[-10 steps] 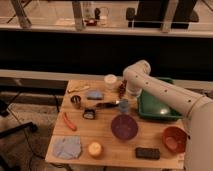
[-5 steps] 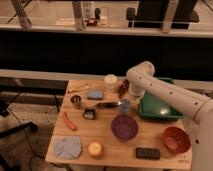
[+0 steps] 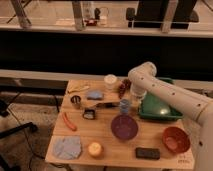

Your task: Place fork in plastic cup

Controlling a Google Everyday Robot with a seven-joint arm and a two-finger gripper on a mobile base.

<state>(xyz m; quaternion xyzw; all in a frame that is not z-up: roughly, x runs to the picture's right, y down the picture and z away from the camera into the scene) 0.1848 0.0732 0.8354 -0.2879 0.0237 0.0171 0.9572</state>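
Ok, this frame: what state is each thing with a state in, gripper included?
gripper: low over the table, just right of the plastic cup.
plastic cup: upright, behind the purple bowl.
fork: lying flat left of the cup.
purple bowl: upright.
green tray: flat at the table's right.

Dim, warm light falls from above on the counter (image 3: 150,137). The end effector (image 3: 131,101) hangs low at its middle, softly blurred. The background is dark, with a brighter floor beyond.
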